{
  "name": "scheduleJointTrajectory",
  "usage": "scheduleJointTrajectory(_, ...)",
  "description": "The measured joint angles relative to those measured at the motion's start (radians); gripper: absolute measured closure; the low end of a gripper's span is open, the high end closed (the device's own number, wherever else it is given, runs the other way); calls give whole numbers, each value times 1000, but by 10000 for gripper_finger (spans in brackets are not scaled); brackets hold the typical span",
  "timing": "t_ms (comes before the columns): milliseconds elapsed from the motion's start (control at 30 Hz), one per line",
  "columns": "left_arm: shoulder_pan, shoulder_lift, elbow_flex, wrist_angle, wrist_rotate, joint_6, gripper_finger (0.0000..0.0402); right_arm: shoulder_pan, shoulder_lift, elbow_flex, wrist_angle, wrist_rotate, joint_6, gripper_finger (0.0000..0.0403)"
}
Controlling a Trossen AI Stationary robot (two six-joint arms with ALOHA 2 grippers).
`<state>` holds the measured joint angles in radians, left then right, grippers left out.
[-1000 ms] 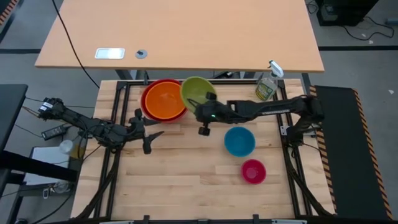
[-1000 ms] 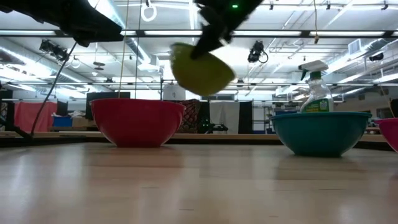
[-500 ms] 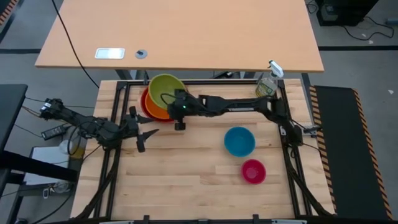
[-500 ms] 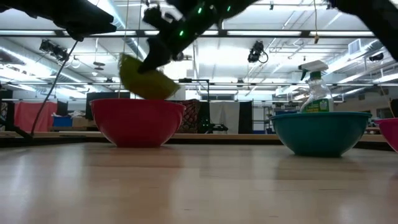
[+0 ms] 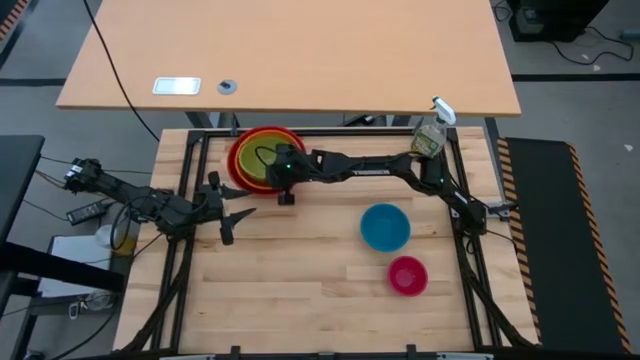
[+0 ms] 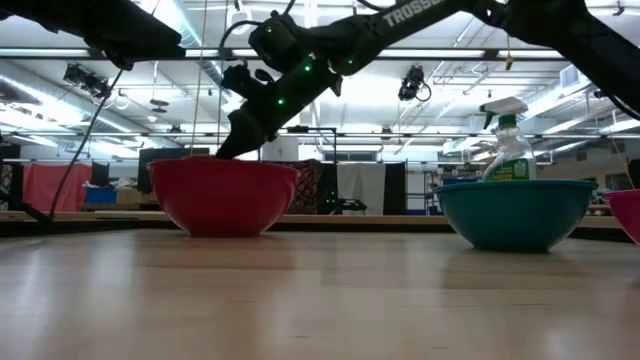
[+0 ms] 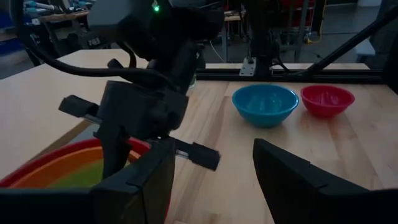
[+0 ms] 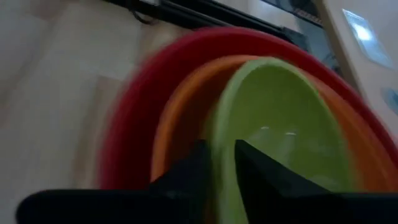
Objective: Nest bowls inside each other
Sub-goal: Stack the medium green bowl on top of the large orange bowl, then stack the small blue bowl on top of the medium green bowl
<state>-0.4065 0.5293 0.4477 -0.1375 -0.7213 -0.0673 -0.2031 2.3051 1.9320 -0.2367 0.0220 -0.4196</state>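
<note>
The red bowl stands at the table's far left with the orange bowl nested in it. The green bowl lies inside the orange one. My right gripper reaches across to the stack's right rim and is opening to let go of the green bowl. In the low view its fingers dip behind the red bowl's rim. The blue bowl and the pink bowl rest on the table at the right. My left gripper stands open near the stack, touching nothing. My right gripper has the green bowl's rim between its two fingers, one finger inside the bowl and one outside. The fingers slant down from the table's right. The bowl sits inside the orange bowl.
A clear spray bottle stands at the far right corner. The right arm stretches over the table's far part. Bare wood lies along the near half. A tan desk stands beyond the far edge.
My right gripper has carried the green bowl toward the table's left and down. The bowl hung tilted in the air beside the stack and now lies inside the orange bowl. The wrist has rolled on the way.
</note>
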Motion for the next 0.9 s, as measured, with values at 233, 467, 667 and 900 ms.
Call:
scheduleJointTrajectory(233,0,0,0,2,0,0,182,29,-56,0,-71,40,3,242)
scheduleJointTrajectory(467,0,0,0,-4,0,-6,182,74,-184,1,-277,70,70,217)
scheduleJointTrajectory(667,-1,1,0,-36,0,-43,182,151,-278,-56,-545,202,152,222)
scheduleJointTrajectory(900,-1,1,0,-40,0,-62,182,259,-419,-314,-679,254,256,222)
